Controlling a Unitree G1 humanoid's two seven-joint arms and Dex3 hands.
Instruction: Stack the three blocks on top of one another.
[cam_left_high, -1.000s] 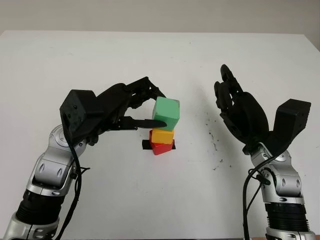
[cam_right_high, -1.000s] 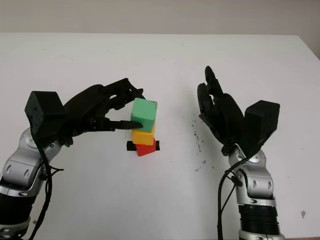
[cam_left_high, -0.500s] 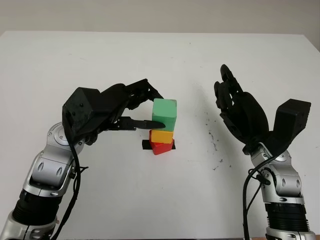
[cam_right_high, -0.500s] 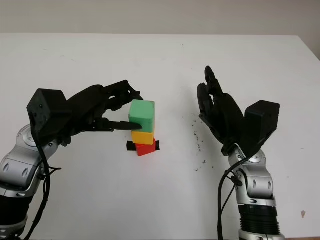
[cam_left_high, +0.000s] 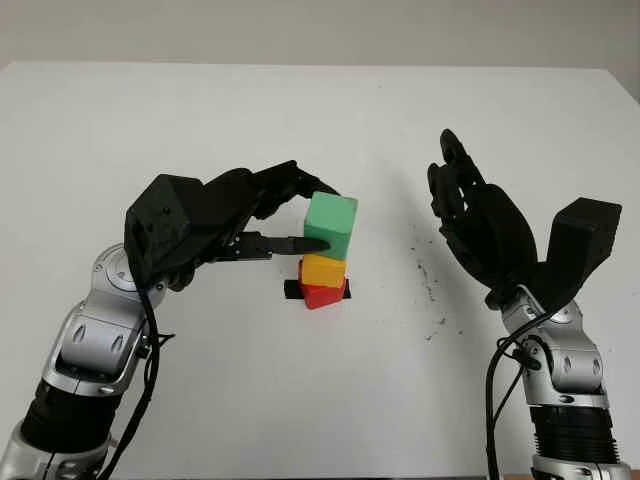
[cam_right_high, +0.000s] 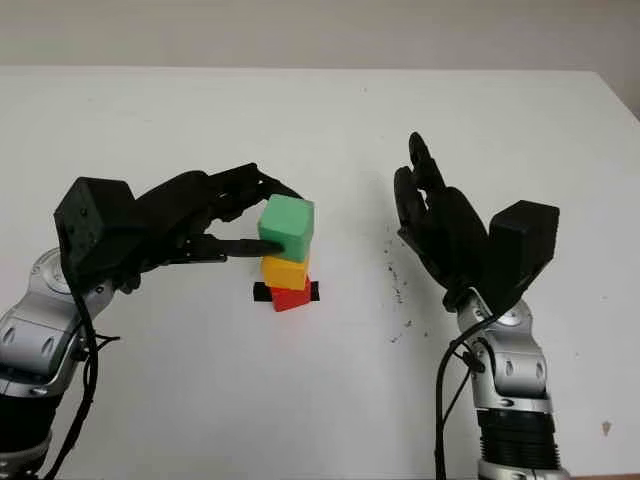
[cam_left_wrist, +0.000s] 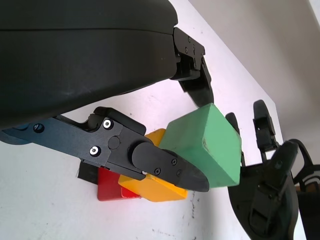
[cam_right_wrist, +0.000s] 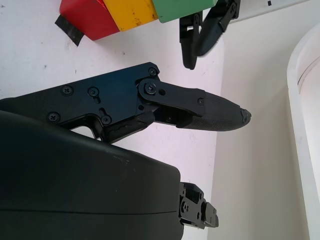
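Note:
A red block (cam_left_high: 322, 294) sits on a black tape mark (cam_left_high: 291, 290) near the table's middle. On it rests a yellow block (cam_left_high: 324, 269). A green block (cam_left_high: 331, 224) sits on top of the yellow one, slightly tilted. My left hand (cam_left_high: 312, 215) is letting go of the green block, one finger at its near side and others at its far side, as the left wrist view shows on the green block (cam_left_wrist: 207, 144). My right hand (cam_left_high: 470, 215) is open, raised to the right of the stack and apart from it.
The white table (cam_left_high: 200, 110) runs wide on every side of the stack. Small dark specks (cam_left_high: 428, 280) mark the surface between the stack and my right arm. The table's right edge (cam_left_high: 625, 90) shows at the far right.
The green block, being released by my left hand, has shifted slightly and tilted a little on the yellow block. The right hand has not moved.

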